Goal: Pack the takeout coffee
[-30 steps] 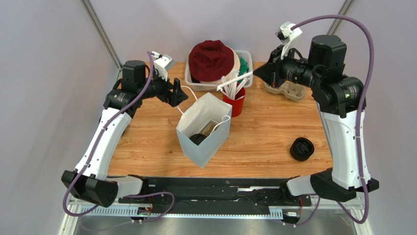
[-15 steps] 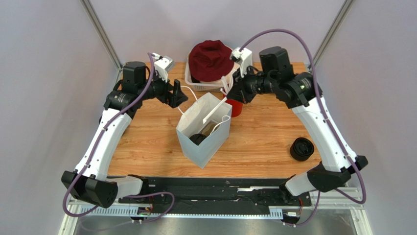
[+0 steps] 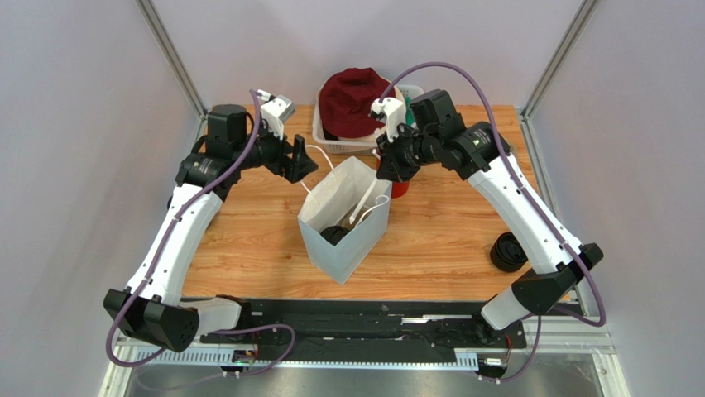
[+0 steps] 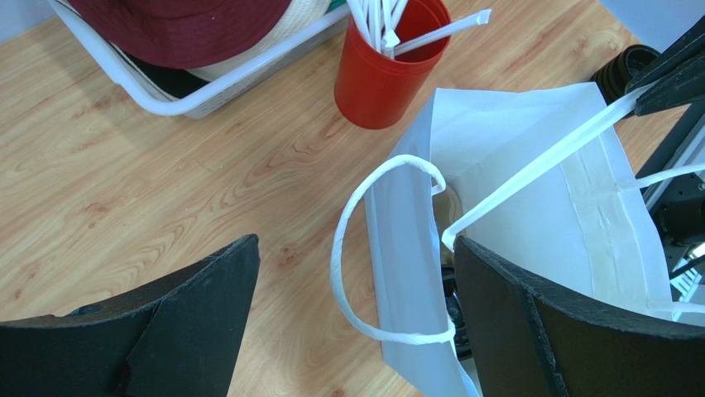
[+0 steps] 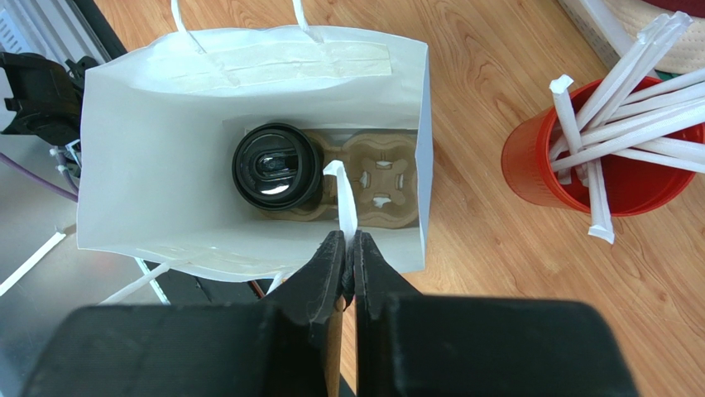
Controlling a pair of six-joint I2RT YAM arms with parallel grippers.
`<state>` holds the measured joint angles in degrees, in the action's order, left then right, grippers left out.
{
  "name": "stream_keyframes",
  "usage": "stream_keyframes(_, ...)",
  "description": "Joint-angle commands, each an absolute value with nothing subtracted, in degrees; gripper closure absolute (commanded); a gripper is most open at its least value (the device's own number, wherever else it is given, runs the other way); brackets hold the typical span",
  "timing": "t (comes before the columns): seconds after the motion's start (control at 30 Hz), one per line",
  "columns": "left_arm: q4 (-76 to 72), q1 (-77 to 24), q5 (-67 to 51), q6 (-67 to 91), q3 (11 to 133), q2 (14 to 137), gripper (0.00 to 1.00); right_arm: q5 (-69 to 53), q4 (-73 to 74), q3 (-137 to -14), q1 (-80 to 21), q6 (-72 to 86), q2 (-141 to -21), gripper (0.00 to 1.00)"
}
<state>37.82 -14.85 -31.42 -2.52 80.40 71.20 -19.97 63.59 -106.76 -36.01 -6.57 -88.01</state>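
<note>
**Bag** [image 3: 342, 240], white paper, upright at mid-tabletop. The mouth is open upward. Entry from above is partly barred by the right hand [image 5: 349, 241], which is pinched on a straw [image 5: 342, 194] slanting inside.

**Bag floor:** covered by a cardboard carrier [image 5: 382, 178]. One well is filled by a lidded cup [image 5: 275, 169]; the neighbouring well is bare.

**Bag rim:** flanked by the left hand [image 4: 354, 248], spread wide.

**Behind the bag:** a red cup [image 4: 381, 83] of straws and a basket [image 4: 190, 106] are set close.

**Open lane:** bare tabletop [image 3: 447, 236] is found between the bag and a black ringed item [image 3: 507, 251].

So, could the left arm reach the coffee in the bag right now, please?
Probably not yet: the coffee sits deep in the bag, and the right gripper hangs over the mouth, holding a straw down into it.
</note>
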Motion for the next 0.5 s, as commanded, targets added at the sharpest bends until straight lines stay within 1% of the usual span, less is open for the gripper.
stream_keyframes(0.0, 36.1, -14.7, -31.7, -3.6, 80.2, 69.3, 0.04, -18.8, 61.7, -106.3, -36.9, -7.9, -87.9, 0.89)
stream_keyframes(0.03, 36.1, -14.7, -31.9, -3.5, 80.2, 69.3, 0.04, -18.6, 61.9, -106.3, -37.0, -8.1, -88.0, 0.85)
stream_keyframes(0.1, 36.0, -14.7, -32.1, -3.5, 80.2, 69.4, 0.04, -17.8, 62.1, -106.7, -37.2, -8.6, -88.0, 0.82)
stream_keyframes(0.17, 36.1, -14.7, -32.2, -3.6, 80.2, 69.4, 0.04, -17.1, 62.9, -107.3, -37.2, -9.4, -88.1, 0.72)
stream_keyframes(0.2, 36.1, -14.7, -32.3, -3.5, 80.2, 69.4, 0.04, -16.8, 63.2, -108.3, -37.2, -9.6, -88.2, 0.61)
stream_keyframes(0.3, 36.0, -14.7, -32.3, -3.5, 80.2, 69.5, 0.04, -15.5, 64.8, -110.7, -37.3, -11.1, -88.9, 0.49)
stream_keyframes(0.4, 36.0, -14.7, -32.4, -3.3, 80.2, 69.5, 0.04, -13.8, 65.2, -112.7, -37.2, -12.5, -90.0, 0.43)
stream_keyframes(0.47, 36.1, -14.7, -32.5, -3.4, 80.2, 69.4, 0.04, -12.4, 65.0, -113.5, -37.2, -13.4, -91.2, 0.43)
